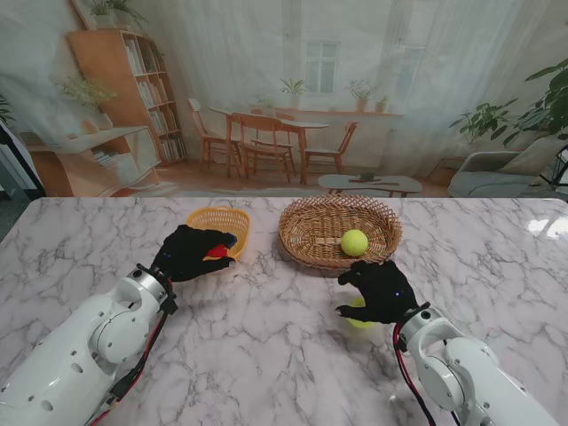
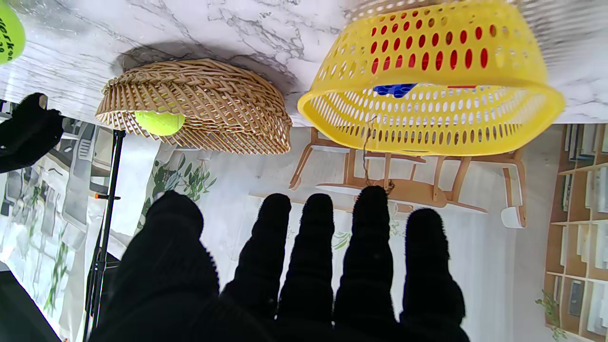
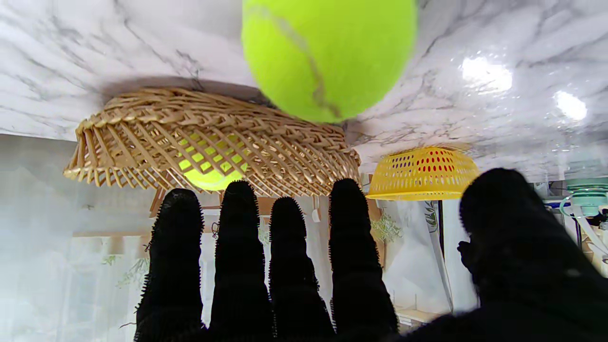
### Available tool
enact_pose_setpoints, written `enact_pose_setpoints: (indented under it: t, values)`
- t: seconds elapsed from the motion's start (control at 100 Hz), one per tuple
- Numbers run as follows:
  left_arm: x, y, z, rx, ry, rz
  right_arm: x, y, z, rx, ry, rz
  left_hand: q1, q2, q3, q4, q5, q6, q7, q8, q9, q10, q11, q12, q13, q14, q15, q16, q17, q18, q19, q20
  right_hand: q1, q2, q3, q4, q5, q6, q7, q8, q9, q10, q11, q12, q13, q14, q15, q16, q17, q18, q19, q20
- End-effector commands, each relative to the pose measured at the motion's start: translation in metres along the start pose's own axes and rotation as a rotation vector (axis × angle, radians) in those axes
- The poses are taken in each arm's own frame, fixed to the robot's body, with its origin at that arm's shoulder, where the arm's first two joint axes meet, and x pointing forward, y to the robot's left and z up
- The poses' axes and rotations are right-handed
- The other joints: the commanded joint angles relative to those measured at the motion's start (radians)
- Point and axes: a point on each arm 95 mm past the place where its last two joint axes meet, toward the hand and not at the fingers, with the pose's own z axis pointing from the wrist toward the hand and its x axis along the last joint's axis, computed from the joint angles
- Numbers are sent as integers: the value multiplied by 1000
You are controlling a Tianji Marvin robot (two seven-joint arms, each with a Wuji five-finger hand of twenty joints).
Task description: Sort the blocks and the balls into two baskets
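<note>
A small yellow plastic basket (image 1: 232, 216) stands left of a wider wicker basket (image 1: 311, 232). A red block (image 1: 217, 251) and a blue one (image 2: 394, 89) lie inside the yellow basket (image 2: 427, 128). One tennis ball (image 1: 354, 242) rests in the wicker basket (image 2: 199, 95). My left hand (image 1: 188, 253) is open at the yellow basket's near rim, its fingers (image 2: 370, 228) straight and empty. My right hand (image 1: 382, 291) is open just over a second tennis ball (image 1: 359, 319) on the table. Its fingers (image 3: 237, 247) stay clear of that ball (image 3: 327, 57).
The marble table (image 1: 266, 355) reaches to a printed room backdrop (image 1: 302, 89) along its far edge. Both baskets sit side by side at the far middle of the table. The second ball (image 2: 7, 33) lies nearer to me than the wicker basket (image 3: 142, 137).
</note>
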Motion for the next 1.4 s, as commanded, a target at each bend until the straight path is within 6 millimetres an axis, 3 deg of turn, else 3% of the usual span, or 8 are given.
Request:
enact_pose_setpoints:
  t: [0.0, 0.38, 0.65, 0.74, 0.93, 1.12, 1.29, 1.39]
  values:
    - [1, 2, 0, -17, 1, 3, 4, -15, -6, 31, -9, 3, 4, 39, -12, -11, -9, 7, -10, -10, -1, 2, -4, 7, -11, 8, 0, 0, -14, 18, -7, 14, -2, 16, -5, 22, 5, -21, -16, 19, 15, 6, -14, 9, 2, 16, -50, -2, -15, 31, -10, -8]
    - [0, 2, 0, -19, 1, 10, 8, -41, -7, 52, -41, 18, 5, 38, -12, -11, -5, 3, -9, -10, 2, 4, -5, 6, -10, 8, 0, 0, -14, 19, -8, 13, -11, -21, 74, 22, -8, -18, -3, 25, 15, 2, 28, 32, 15, 6, -1, 25, 5, 12, 21, 8]
    - [-1, 2, -1, -19, -4, 9, 11, -53, -7, 61, -69, 14, 4, 38, -12, -11, -6, 4, -9, -10, 0, 4, -6, 6, -12, 8, -1, -1, -15, 18, -8, 12, -19, -38, 108, 18, -20, -3, 8, 22, 17, 0, 112, 97, 37, -10, 133, 101, 50, -20, 113, 67]
    - [-1, 2, -1, -20, -5, 10, 12, -56, -7, 63, -77, 7, 3, 38, -12, -11, -6, 4, -9, -10, 0, 6, -7, 5, -12, 10, -1, -1, -15, 19, -9, 12, -14, -64, 129, 18, -12, 1, 25, 28, 5, 1, 151, 134, 52, -18, 211, 144, 90, -48, 178, 107]
    - [-2, 2, -1, -18, -4, 11, 13, -60, -6, 44, -86, -16, 4, 38, -11, -11, -4, 5, -9, -10, 1, 4, -7, 6, -11, 8, 0, -1, -15, 18, -9, 12, -2, -189, 274, 5, 21, 15, 98, 57, 17, -1, 256, 226, 108, -57, 444, 260, 246, -152, 346, 187]
    - [-2, 2, -1, -13, -3, 11, 14, -61, -3, 40, -91, -16, 5, 38, -12, -11, -2, 5, -6, -8, 0, 2, -4, 8, -10, 8, 2, 0, -14, 17, -7, 13, 49, -252, 379, -5, 52, 24, 157, 72, 56, -4, 312, 259, 186, -87, 553, 300, 377, -209, 416, 175]
    - [-2, 2, -1, -12, -4, 11, 16, -62, -1, 20, -110, 5, 5, 38, -12, -11, -2, 6, -6, -8, -2, 3, -4, 8, -12, 9, 2, 1, -15, 17, -7, 13, 169, -254, 466, -22, 79, 28, 208, 66, 108, 0, 346, 272, 270, -107, 605, 310, 487, -244, 449, 134]
    - [-2, 2, -1, -13, -4, 11, 17, -62, 0, 20, -113, 14, 3, 39, -12, -11, -2, 6, -5, -8, -2, 2, -4, 7, -12, 8, 2, 1, -15, 15, -6, 13, 256, -256, 468, -98, 67, 18, 289, -30, 125, -2, 355, 272, 297, -114, 612, 306, 523, -265, 459, 101]
